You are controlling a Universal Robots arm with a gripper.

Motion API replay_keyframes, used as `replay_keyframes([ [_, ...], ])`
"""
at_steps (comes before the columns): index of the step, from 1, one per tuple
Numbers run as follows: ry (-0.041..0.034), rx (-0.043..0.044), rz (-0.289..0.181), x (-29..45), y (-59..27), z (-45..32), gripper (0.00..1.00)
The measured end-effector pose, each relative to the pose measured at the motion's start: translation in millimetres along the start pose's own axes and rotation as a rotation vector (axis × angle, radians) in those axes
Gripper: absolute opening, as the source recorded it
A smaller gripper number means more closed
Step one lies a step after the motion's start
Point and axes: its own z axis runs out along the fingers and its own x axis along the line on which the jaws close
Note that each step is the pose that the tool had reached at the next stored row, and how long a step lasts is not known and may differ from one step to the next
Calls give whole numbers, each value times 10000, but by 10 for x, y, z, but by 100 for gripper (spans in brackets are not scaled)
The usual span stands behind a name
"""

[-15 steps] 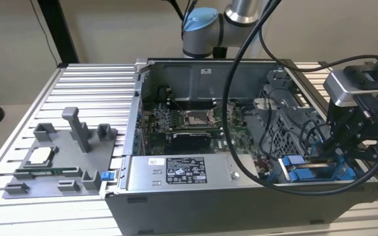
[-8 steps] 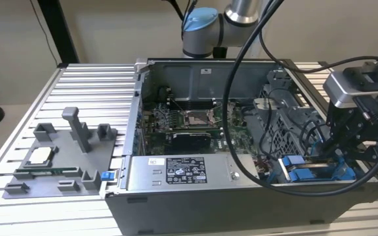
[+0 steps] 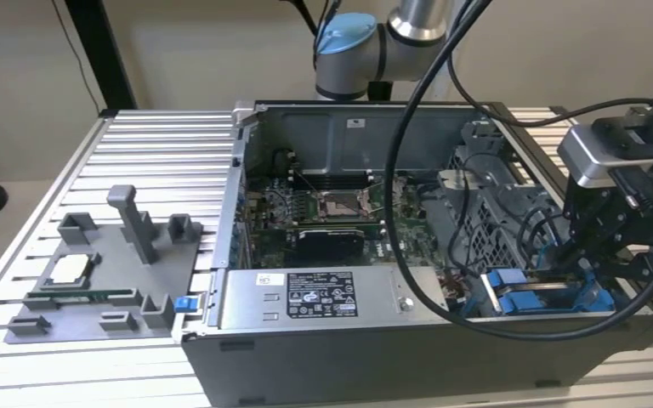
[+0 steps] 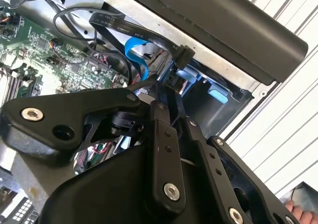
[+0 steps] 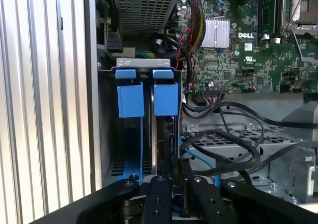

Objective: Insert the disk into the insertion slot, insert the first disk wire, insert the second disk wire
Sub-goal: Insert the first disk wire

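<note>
Nearest in the first wrist view, the gripper (image 5: 177, 180) hung low over one corner of the open computer case (image 3: 338, 357). Its jaws were drawn close together at the near end of the disk (image 5: 163, 134), and whether they pinched anything between them could not be told. The disk stood on edge inside the insertion slot (image 5: 107, 134), in the place nearer the motherboard (image 5: 238, 45), so the first step looked done or all but done. Its long axis ran along the slot, from the jaws away to its blue clip (image 5: 165, 99). That clipped end pointed at the perforated power-supply box (image 5: 144, 8), toward the exterior view's left. The place beside it, under a second blue clip (image 5: 130, 99), looked empty. Just beyond the disk, black cables (image 5: 223, 134) and a blue cable (image 5: 198, 158) lay looped over the grey metal cage (image 5: 233, 147). None appeared plugged into the disk, so both wire steps seemed left to do. Farther off, the case sat on a ribbed table (image 3: 133, 136).
</note>
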Motion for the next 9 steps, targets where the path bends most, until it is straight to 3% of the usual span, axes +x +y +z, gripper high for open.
replay_keyframes([
  [9, 2, 1, 1, 6, 3, 34, 0],
])
